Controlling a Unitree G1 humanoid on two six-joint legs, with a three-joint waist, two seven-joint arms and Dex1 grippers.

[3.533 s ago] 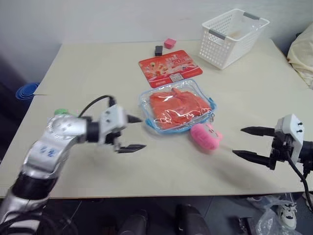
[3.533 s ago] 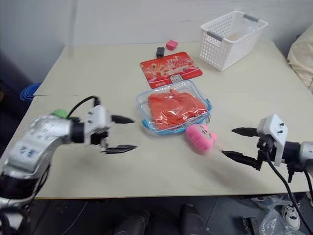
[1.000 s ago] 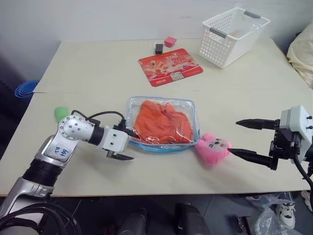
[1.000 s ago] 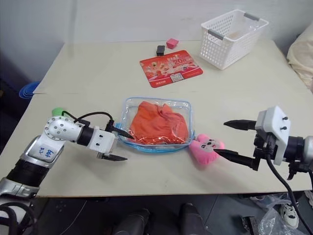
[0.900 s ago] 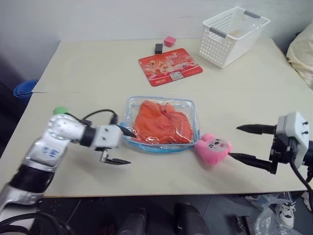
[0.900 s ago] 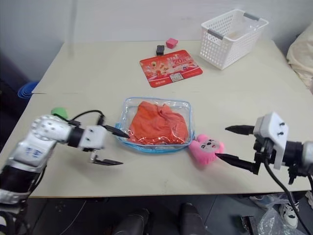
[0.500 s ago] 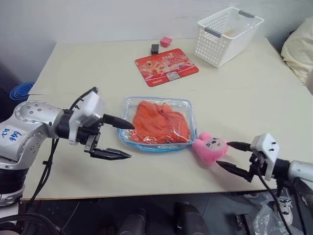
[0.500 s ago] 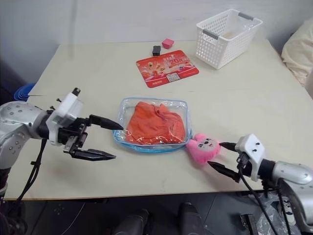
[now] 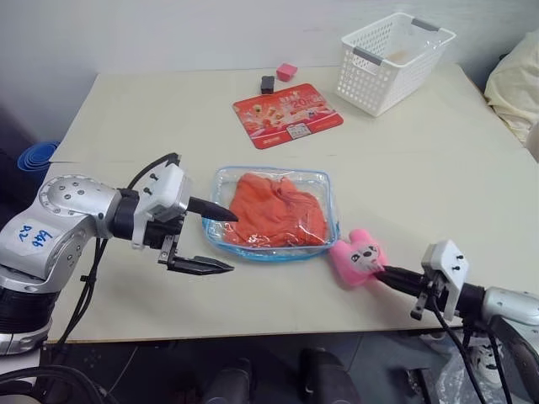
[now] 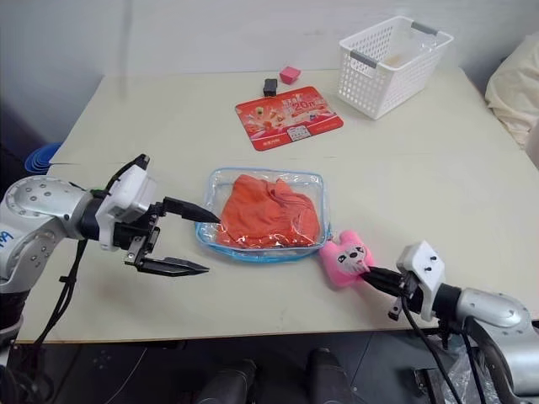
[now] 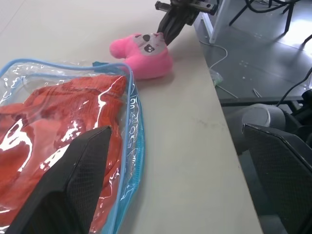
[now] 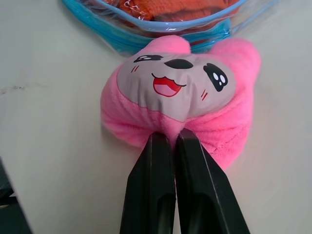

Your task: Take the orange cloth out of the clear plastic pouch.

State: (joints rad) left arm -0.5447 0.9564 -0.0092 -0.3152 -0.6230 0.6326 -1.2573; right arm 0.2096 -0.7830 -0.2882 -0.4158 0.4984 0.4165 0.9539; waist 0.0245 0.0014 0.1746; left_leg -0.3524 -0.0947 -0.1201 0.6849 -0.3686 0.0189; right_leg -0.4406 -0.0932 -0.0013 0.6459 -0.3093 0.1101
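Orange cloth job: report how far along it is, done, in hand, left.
Done: nothing of the removal; the orange cloth lies inside the clear plastic pouch. In hand: the right gripper is shut, pinching the pink plush toy beside the pouch; the left gripper hangs open at the pouch's other end. Left: open the pouch, pull the cloth out.
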